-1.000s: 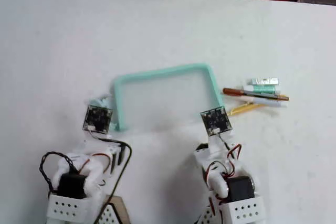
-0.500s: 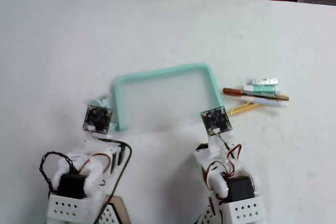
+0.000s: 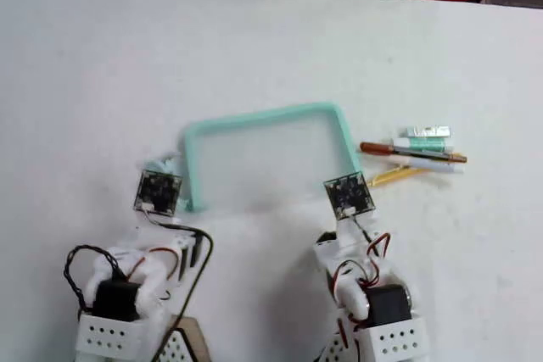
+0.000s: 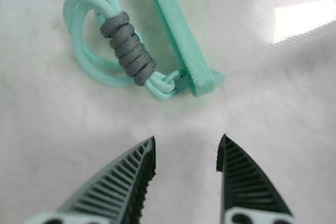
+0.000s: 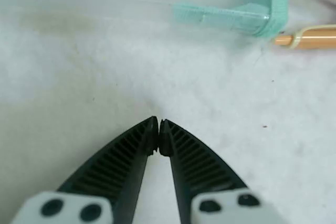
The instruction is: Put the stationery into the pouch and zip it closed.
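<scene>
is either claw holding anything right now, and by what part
Nothing is held. The left claw is open and empty, just short of the cord loop on the pouch. The right claw is shut on nothing, near a pouch corner.

— Where's the pouch?

— The pouch [image 3: 267,158] lies flat at mid-frame in the high view. It's a clear rectangle with a mint-green edge along its left, top and right sides.

— And the zip pull?

— A mint cord [image 4: 123,51], looped and bound with grey wrap, lies at the pouch's lower left corner, touching it.

— The stationery?

— All outside, bunched just right of the pouch. A brown pen [image 3: 416,153] lies nearly level. A white pen [image 3: 424,143] and a small green-and-white block [image 3: 428,131] are above it. A yellow pen [image 3: 397,176] lies below, slanted, its end just beside the pouch's lower right corner.
</scene>
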